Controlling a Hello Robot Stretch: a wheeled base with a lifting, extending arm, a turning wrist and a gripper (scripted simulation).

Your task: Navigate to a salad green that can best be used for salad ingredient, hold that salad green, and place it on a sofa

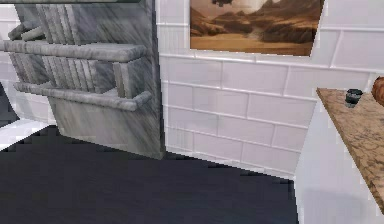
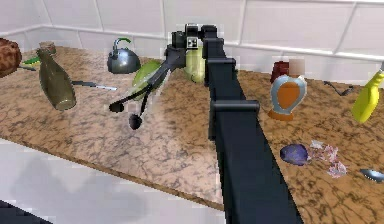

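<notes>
Salad green [image 2: 148,72]: 1, on bench [image 2: 170,150] by tool [image 2: 126,110]. Can't tell if tool holds anything. 1 kettle [image 2: 123,60] nr it.

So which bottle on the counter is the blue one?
The squat bottle right of the arm: blue with an orange base. The far-left bottle is olive brown; the middle bottle and the right-edge bottle are yellow-green.
</notes>
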